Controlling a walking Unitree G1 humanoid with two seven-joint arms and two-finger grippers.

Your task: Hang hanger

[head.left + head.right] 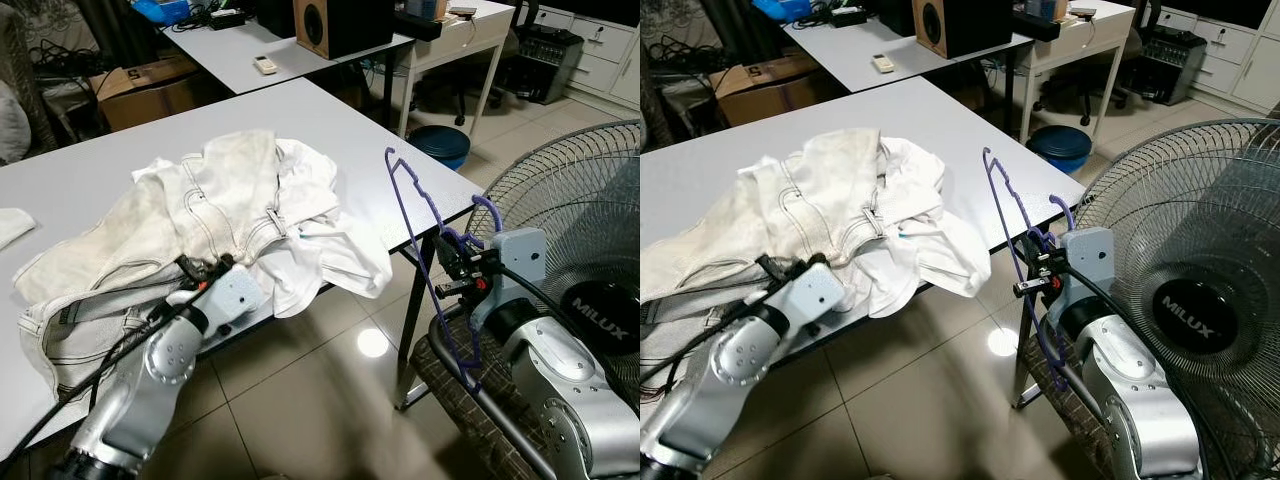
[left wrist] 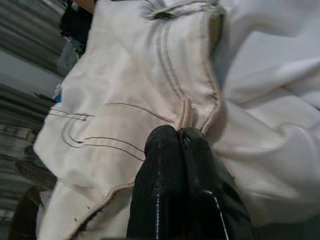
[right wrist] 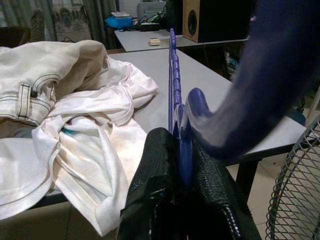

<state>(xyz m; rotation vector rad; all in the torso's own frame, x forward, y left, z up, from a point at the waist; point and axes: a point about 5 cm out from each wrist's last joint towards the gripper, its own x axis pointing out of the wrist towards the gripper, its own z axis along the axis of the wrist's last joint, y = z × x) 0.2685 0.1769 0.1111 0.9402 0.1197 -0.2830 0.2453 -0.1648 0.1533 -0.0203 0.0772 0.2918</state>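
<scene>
Head views: the right gripper [image 1: 455, 262] stood off the table's near corner, fingers pinched shut on a purple hanger [image 1: 432, 262] held upright on edge, hook by the wrist, the frame rising above and dropping below the fingers. The left gripper [image 1: 205, 268] lay low at the table edge, tips in a heap of pale clothes [image 1: 215, 215] on the white table [image 1: 330, 125]. A standing fan [image 1: 1185, 300] crowded the right arm; a blue bin [image 1: 440, 143] sat on the floor beyond, and a wooden speaker [image 1: 343, 25] on the far desk. Left wrist view: black fingers [image 2: 170, 190] pressed together, with a seamed fold of cream denim trousers [image 2: 140, 100] apparently caught at their tips. Right wrist view: fingers [image 3: 160, 185] clamped on the hanger's bar, white shirt [image 3: 85, 165] and table beyond. Risks, as judged: the thin bar could twist or slip in so narrow a pinch; the hanger's lower corner hung close to the fan grille and table leg and might snag on a swing; the clothes lay tangled together, so a pull could drag both off the edge. No rail or hook to hang it on was visible.
</scene>
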